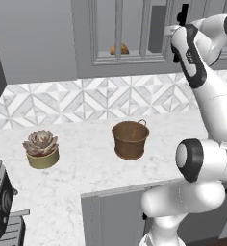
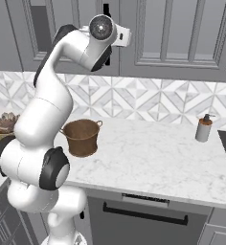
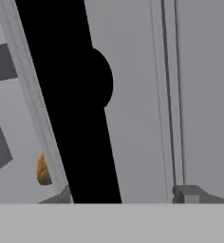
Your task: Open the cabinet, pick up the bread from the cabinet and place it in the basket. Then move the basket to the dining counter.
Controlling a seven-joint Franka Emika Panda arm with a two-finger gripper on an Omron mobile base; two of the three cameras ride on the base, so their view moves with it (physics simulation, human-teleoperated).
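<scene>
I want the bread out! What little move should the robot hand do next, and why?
Probably close on the black handle and pull: the cabinet door looks shut, the bread sits behind its glass, and the gripper is right at the handle.

The arm is raised high, elbow bent, with the gripper (image 1: 179,30) held forward; finger spacing is hidden.

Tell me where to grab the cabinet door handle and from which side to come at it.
Grip the handle, a long black vertical bar on the cabinet door, around its straight shaft, away from the round mounting boss. Come at it head-on from the front, one finger on each side, since the bar stands off the door. The gripper is already up at the handle; its jaw state cannot be told.
</scene>
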